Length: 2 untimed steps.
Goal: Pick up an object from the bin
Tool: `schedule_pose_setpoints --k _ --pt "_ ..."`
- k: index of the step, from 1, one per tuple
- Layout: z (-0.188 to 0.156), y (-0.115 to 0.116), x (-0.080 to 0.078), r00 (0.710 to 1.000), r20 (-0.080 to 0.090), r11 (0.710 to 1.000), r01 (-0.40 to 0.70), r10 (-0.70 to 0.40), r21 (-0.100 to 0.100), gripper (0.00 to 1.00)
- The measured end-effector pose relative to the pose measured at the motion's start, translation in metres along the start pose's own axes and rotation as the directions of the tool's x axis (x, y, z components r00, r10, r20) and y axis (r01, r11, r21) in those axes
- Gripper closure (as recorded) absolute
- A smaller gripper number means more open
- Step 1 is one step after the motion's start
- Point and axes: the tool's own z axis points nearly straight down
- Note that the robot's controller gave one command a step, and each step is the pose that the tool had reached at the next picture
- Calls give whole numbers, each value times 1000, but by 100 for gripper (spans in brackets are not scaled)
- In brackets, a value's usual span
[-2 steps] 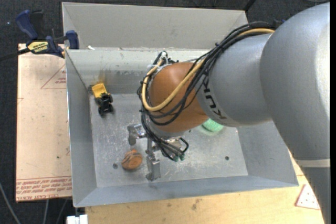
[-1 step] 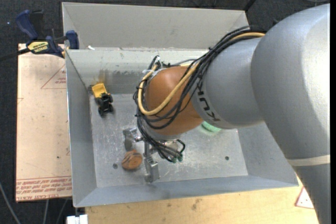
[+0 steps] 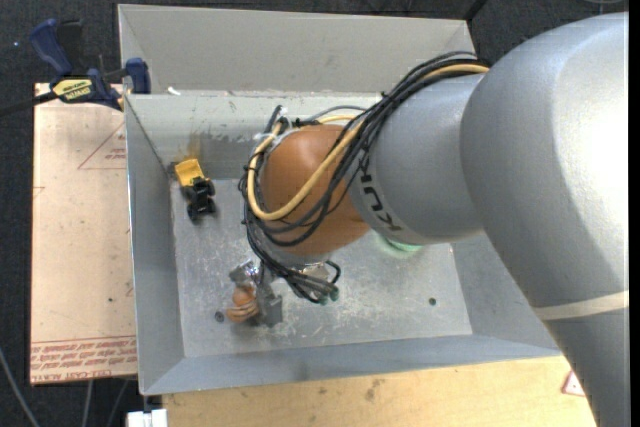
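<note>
Gripper point(image 3: 264, 303) is low in the bin's point(image 3: 150, 245) near-left corner, right beside a small orange-brown lump point(image 3: 240, 305); spread or clamped, I can't tell, so it should centre over the lump before squeezing, with the yellow truck point(image 3: 194, 185) well clear.

One camera looks down from high up, a little to one side, into the grey metal bin point(image 3: 300, 50). The arm point(image 3: 520, 155) looks big on the right, close to the camera.
</note>
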Motion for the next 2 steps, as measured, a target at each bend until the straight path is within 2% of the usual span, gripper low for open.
schedule_pose_setpoints --k 1,2 --pt "0 0 0 1000 0 1000 0 0 0 100" --pt "-183 -11 0 1000 9 1000 -8 8 3 100"
